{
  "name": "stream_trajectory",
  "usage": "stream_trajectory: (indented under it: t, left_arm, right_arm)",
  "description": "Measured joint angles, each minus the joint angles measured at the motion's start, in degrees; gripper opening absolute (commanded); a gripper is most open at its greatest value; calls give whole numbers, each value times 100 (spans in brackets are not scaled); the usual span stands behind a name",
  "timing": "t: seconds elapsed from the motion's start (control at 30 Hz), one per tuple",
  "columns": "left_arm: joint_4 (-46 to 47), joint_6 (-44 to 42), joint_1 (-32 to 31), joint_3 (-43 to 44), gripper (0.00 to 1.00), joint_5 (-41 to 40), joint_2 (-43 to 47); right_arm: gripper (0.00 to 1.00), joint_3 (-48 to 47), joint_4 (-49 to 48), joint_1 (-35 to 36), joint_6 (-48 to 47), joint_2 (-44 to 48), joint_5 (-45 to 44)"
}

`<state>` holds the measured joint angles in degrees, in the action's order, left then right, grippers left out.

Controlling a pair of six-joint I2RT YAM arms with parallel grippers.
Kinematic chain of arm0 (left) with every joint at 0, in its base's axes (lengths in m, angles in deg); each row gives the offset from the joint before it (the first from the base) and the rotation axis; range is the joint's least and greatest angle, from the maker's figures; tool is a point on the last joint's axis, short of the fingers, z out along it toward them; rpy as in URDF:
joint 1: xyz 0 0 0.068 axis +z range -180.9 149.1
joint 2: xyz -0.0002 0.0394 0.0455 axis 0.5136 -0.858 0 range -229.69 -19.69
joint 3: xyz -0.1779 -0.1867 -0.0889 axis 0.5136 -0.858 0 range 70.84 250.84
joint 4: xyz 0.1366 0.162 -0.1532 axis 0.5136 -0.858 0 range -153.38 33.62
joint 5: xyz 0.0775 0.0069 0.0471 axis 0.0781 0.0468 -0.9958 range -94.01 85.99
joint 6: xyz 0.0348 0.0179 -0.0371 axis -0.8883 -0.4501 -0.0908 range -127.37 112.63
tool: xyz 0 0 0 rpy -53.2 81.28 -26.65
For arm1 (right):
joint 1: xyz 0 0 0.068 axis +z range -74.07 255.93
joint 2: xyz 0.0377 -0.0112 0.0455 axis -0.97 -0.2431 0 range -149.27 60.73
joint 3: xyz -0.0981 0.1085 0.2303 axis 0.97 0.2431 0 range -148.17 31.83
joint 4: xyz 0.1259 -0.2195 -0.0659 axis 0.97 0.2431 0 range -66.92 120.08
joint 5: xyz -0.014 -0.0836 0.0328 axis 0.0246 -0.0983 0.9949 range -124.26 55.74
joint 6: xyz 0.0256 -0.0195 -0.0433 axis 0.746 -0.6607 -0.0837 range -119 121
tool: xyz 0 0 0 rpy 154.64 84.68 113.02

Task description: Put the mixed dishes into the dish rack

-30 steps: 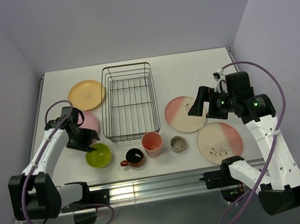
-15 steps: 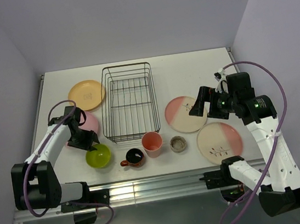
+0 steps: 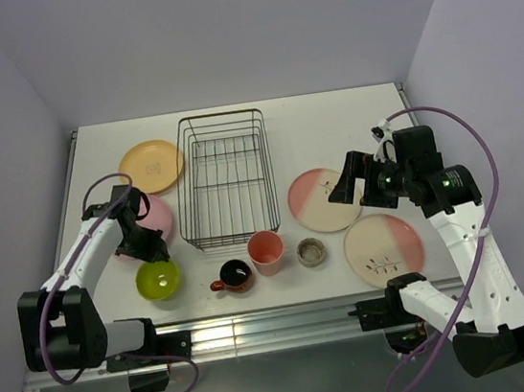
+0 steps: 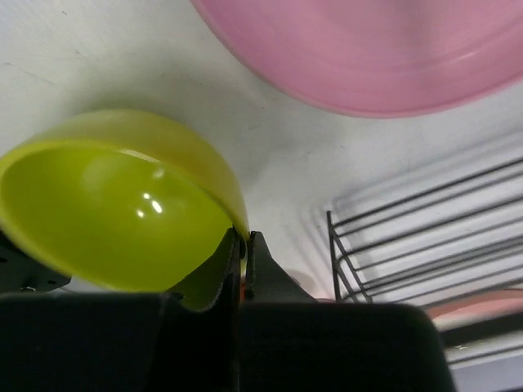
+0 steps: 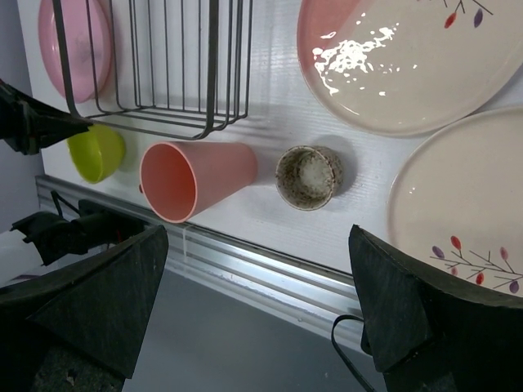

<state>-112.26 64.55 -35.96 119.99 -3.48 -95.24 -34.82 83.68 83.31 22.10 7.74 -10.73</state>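
One claw is working: we are pinching the rim of the glossy lime-green round bowl [image 4: 106, 212] in our left gripper [image 4: 243, 245], the rectangular dark-wire dish rack [image 3: 226, 177] lying close on its right, stretching lengthwise ahead.

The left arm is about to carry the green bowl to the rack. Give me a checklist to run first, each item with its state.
1. The left tool is shut on the rim of the lime-green bowl: ok.
2. The bowl holds nothing: ok.
3. The grip is firm enough to carry: cannot tell, only the thin rim is pinched.
4. The dish rack has room: ok, nothing lies in it.
5. The right tool is off the route: ok, open, above the pink-and-cream plate, right of the rack.
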Motion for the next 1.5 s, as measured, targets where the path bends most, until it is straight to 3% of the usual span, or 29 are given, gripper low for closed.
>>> stream_trajectory:
  t: [0.3,0.5,0.63,0.73,0.87,1.0,1.2,1.3,1.5]
  left_arm:
    - [-905,131,2,1169,0,-538,1436]
    - [-1217,44,2,2636,0,-149,1652]
    - [-640,-31,7,3283,0,645,1784]
    - [468,221,7,2935,0,1624,2006]
    - [2865,1099,-68,1617,0,2833,2367]
    - [5169,2035,-136,564,0,3499,2415]
    - [7938,2981,-433,-39,0,3744,2409]
    - [9224,3401,-645,-341,0,3639,2396]
    - [10668,3928,-887,-601,0,3442,2090]
  right_arm:
    - [98,-256,-9,205,4,-516,94]
    - [98,-1309,-11,645,44,-1351,267]
    - [100,-1670,-461,756,358,-1742,984]
    - [100,-1611,-1123,776,901,-1836,1746]
    - [100,-1285,-2455,787,1891,-1812,2706]
    - [99,-778,-3777,815,2968,-1805,3320]
    - [99,-133,-5381,848,4452,-1794,3648]
    - [99,481,-6662,879,5663,-1799,3724]
    - [98,638,-8140,1021,7084,-2090,3716]
